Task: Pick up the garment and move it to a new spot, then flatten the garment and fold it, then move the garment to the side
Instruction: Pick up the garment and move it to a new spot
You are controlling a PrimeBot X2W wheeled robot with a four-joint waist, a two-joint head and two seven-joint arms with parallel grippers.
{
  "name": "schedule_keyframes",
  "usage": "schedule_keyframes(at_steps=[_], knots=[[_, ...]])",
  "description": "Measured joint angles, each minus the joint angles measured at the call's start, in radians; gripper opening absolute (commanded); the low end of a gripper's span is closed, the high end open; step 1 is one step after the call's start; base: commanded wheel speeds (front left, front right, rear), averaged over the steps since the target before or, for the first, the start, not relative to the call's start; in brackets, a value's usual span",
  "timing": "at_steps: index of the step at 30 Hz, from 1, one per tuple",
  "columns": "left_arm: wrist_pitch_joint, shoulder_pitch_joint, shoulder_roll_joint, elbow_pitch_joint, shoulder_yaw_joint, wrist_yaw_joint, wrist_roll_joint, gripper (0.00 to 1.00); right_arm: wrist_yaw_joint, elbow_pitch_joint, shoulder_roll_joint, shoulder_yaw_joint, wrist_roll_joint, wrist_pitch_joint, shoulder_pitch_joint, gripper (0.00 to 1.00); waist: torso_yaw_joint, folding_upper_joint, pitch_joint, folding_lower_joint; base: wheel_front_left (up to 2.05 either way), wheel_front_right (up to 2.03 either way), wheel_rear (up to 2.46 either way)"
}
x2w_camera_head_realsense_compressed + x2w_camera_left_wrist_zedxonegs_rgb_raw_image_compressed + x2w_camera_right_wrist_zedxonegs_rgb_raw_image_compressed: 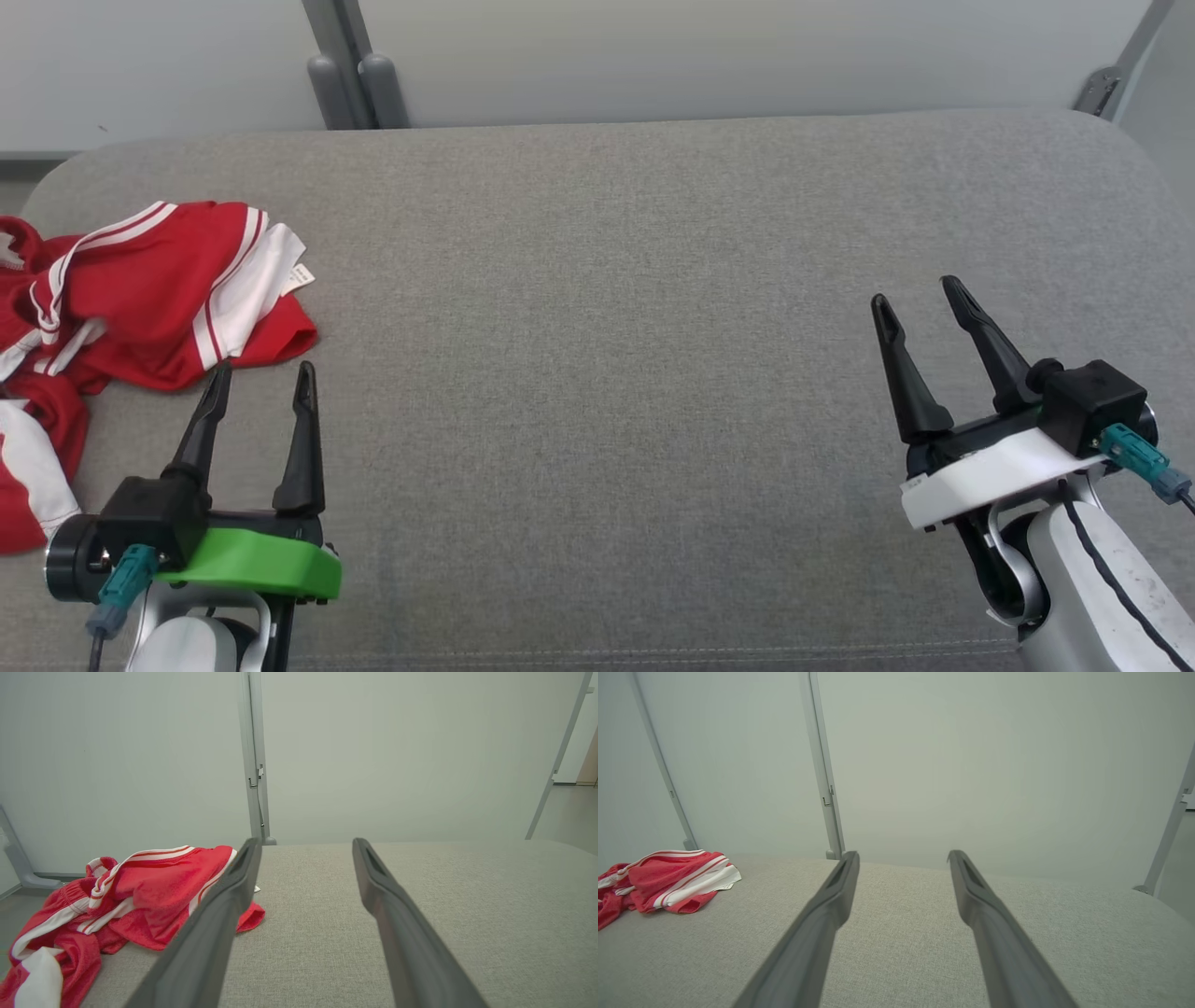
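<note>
A crumpled red garment (140,299) with white stripes lies bunched at the far left of the grey cushion, partly over its left edge. The left wrist view shows the garment (154,896) low on the left, and the right wrist view has the garment (668,879) far off at the left. My left gripper (264,383) stands open just short of the garment's near hem, holding nothing. Over at the right side of the cushion, my right gripper (920,301) is open and empty, well away from the cloth.
The grey fabric cushion (607,327) spans the whole view, with a pale wall and grey metal posts (355,84) behind it. Its rounded far corners fall away at left and right. Broad bare fabric lies between the two grippers.
</note>
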Motion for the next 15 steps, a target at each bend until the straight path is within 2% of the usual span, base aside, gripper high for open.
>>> schedule_keyframes(at_steps=[15], knots=[[0.000, -0.026, -0.012, 0.001, 0.067, 0.000, -0.026, 1.00, 0.031, -0.024, 0.004, 0.016, -0.030, -0.003, -0.027, 1.00, 0.081, 0.0000, 0.056, 0.0000, 0.00, 0.00, 0.00]])
